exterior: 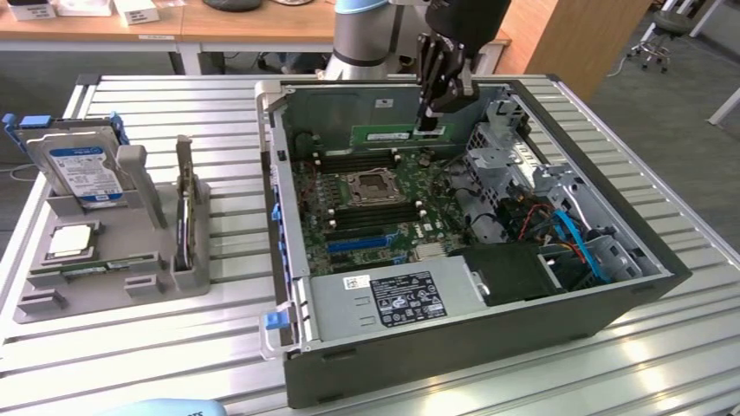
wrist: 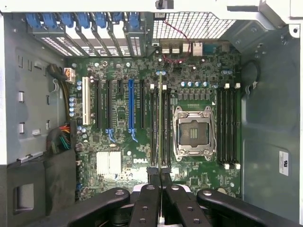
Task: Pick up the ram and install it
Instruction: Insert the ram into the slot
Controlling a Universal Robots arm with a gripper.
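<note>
Ram (wrist: 161, 127) clamped edge-on in the hand (wrist: 160, 174), above the motherboard (wrist: 199, 71)

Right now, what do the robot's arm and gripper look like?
The arm is a round silver-grey tube with a light blue cap at its joint. The gripper is matte black. It has two slim, narrow fingers carried on flat linkage bars, with round pivot bolts at the joints. I can't make out any markings on it.

Slatted metal table (exterior: 647, 364) bears open computer case (exterior: 486, 342) and grey fixture (exterior: 87, 305).
</note>
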